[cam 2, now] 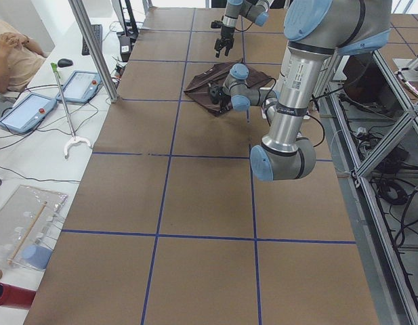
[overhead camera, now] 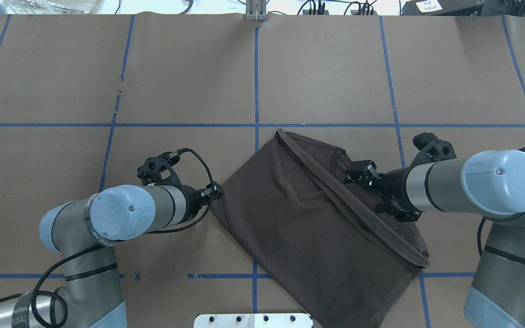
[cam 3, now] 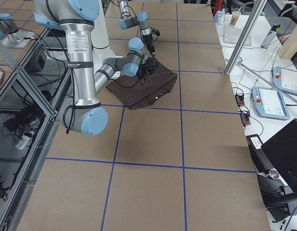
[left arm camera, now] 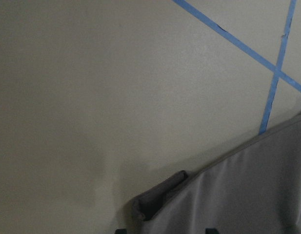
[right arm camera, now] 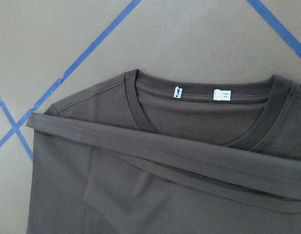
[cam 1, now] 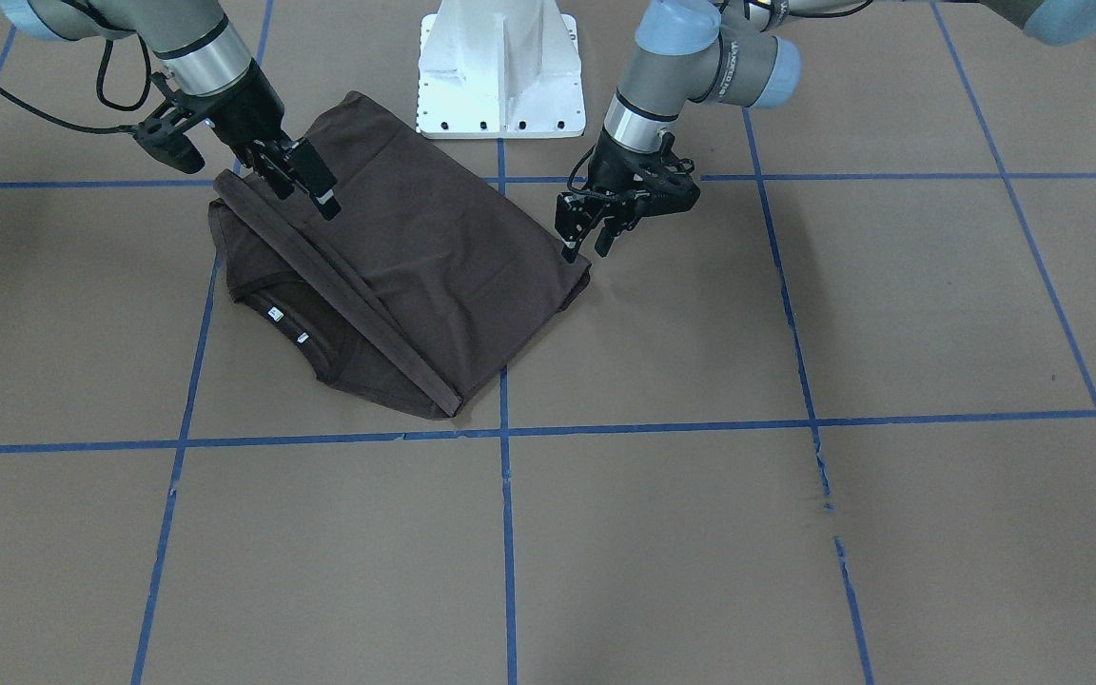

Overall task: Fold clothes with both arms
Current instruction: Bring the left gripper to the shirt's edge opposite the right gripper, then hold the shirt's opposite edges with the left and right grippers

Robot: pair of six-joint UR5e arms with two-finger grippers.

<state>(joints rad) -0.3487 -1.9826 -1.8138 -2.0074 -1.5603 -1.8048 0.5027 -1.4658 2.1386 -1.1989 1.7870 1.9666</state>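
**While the shirt lies part-folded, both arms stand free of it**

Although the nearest stretch of the worktop (cam 1: 700, 533) shows only brown paper and blue tape lines (cam 1: 507, 533), the work sits just beyond it. In the front-facing view the T-shirt (cam 1: 434, 257) lies flat and slantwise across a tape crossing, already a compact oblong with no sleeve sticking out. Its collar (cam 1: 315, 347) and white neck tags (cam 1: 274, 313) face up at the near end. The hem band (cam 1: 348, 295) runs straight across just behind the collar, so the lower half seems to have been laid over the upper.

Farther back, the right gripper (cam 1: 305, 190) hangs over the hem band's far end, jaws apart and holding nothing. The left gripper (cam 1: 584, 249) sits just beside the opposite corner of the shirt, jaws likewise spread and empty. I cannot tell whether its tips touch the cloth. The left wrist view shows that corner (left arm camera: 157, 195) slightly curled. The white pedestal (cam 1: 500, 67) stands behind both.

By my reading the sleeves and one cross fold are done. A further fold to make a smaller packet, and flattening that curled corner, look to be what remains.
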